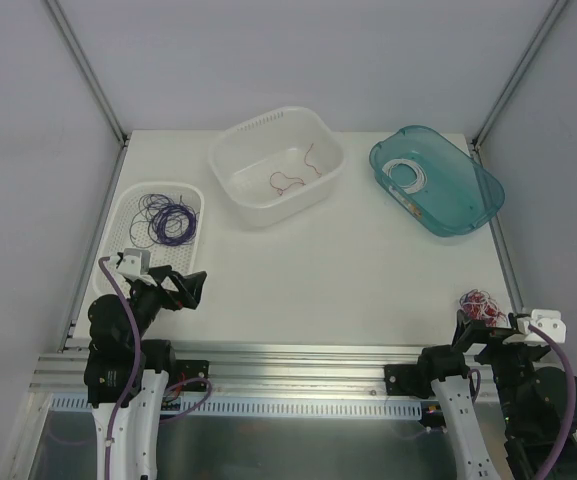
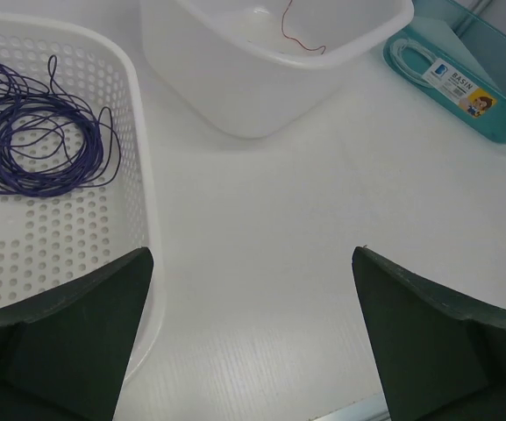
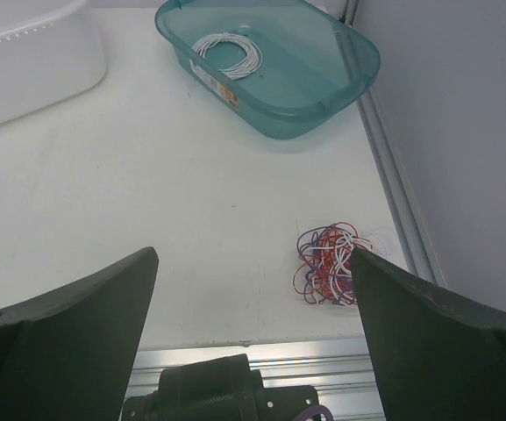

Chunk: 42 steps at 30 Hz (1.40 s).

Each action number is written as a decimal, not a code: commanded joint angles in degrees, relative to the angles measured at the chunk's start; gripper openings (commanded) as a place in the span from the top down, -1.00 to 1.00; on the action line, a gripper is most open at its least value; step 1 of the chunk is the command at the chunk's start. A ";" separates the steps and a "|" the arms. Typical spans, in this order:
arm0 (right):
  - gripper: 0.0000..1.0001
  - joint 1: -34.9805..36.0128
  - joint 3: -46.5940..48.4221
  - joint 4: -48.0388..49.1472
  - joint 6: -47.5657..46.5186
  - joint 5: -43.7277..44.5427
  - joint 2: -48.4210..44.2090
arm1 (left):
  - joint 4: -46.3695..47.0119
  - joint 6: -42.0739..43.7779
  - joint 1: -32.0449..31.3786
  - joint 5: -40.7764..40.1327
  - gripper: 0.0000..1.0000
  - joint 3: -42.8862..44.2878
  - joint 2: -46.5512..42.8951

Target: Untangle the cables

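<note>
A tangled clump of red, purple and white cables (image 3: pixel 327 263) lies on the table at the near right, also in the top view (image 1: pixel 479 303). Purple cables (image 1: pixel 165 218) lie coiled in a flat perforated white tray (image 1: pixel 128 205), also in the left wrist view (image 2: pixel 33 136). Red cables (image 1: pixel 293 175) lie in a white tub (image 1: pixel 230 150). A white cable coil (image 3: pixel 228 53) lies in a teal bin (image 3: pixel 358 53). My right gripper (image 3: pixel 254 259) is open and empty, high above the near edge, the clump beside its right finger. My left gripper (image 2: pixel 253 254) is open and empty, beside the tray.
Metal frame posts (image 1: pixel 86 70) rise at the back corners and grey walls close in the table. An aluminium rail (image 1: pixel 288 365) runs along the near edge between the arm bases. A label (image 2: pixel 459 85) is stuck on the side of the teal bin.
</note>
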 commanded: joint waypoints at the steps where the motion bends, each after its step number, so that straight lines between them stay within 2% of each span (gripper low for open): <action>1: -0.93 0.26 0.18 1.94 0.49 0.94 -11.04 | 2.43 -0.41 -0.13 -1.72 -0.98 0.05 -9.66; 8: -0.93 0.26 -0.26 2.20 3.66 3.22 -8.94 | 2.35 -2.08 -0.13 -3.04 -0.98 -0.04 -9.39; 11: -0.93 0.25 -0.17 1.85 5.23 2.16 -5.25 | 2.34 -2.69 -0.22 -3.74 -0.98 -0.04 -9.13; 17: -0.93 0.34 4.04 -3.24 8.40 3.13 10.74 | 1.64 -5.24 -0.13 -6.55 -0.98 0.05 -8.43; 19: -0.93 0.34 5.10 -4.56 12.68 3.31 16.78 | 0.85 -5.77 -0.04 -7.51 -0.98 0.48 -7.81; 24: -0.93 0.34 1.42 -1.67 20.43 -3.02 24.55 | -0.55 -6.74 -0.04 -9.10 -0.98 1.28 -6.14; 29: -0.93 0.17 -3.50 0.87 34.83 7.95 32.88 | -1.26 -7.79 -0.04 -10.15 -0.98 1.63 -5.09; 34: -0.93 -1.06 -8.61 2.11 43.29 22.01 41.68 | -1.52 -8.50 -0.04 -9.89 -0.98 1.89 -4.03; 39: -0.93 -8.44 -10.89 6.50 49.00 23.87 52.05 | -1.61 -9.20 -0.04 -8.32 -0.98 2.24 -1.48; 42: -0.93 -16.94 -11.07 10.63 49.71 22.75 59.08 | -1.61 -9.38 -0.04 -8.40 -0.98 2.07 -1.92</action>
